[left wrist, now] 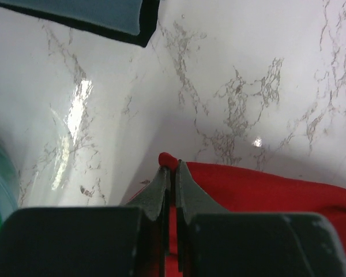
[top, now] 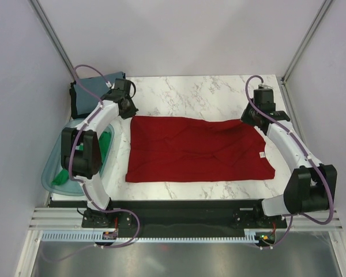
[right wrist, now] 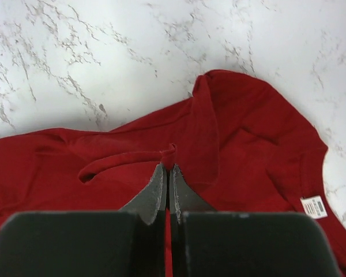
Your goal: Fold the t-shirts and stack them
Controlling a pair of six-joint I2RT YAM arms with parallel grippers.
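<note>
Marble table beneath dark red t-shirt. Left hand clamped on its corner, right hand on a small ridge. Risk: shallow pinches slipping, skewing fold.

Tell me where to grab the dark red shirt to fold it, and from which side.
Its far edge, one corner per arm, pinched from above. The dark red shirt lies flat on the table except for its lifted far edge, so edges are likely easiest to nip. The left gripper and right gripper are shut on it near those corners.
</note>
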